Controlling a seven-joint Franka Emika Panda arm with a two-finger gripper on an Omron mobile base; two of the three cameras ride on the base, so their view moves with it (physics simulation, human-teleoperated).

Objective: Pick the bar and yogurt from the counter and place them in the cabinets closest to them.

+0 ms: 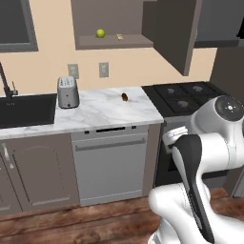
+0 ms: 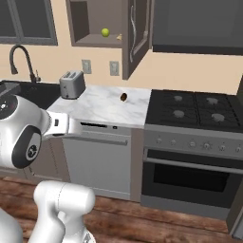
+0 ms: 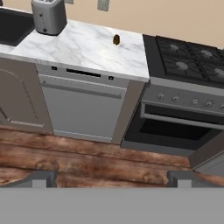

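Bar [image 1: 120, 37] on cabinet shelf [image 1: 114, 42] — gripper [image 3: 112, 178] open, well apart

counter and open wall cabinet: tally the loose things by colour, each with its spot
silver-grey: 1, the toaster on the counter
dark brown: 1, the oval lump on the counter
green: 1, the round fruit on the cabinet shelf
tan-yellow: 1, the bar on the same shelf, right of the fruit
total: 4

Arm folded close above base, facing the counter [image 1: 102, 114]; gripper [image 3: 111, 178] aimed forward and down at the dishwasher front, jaws wide apart.
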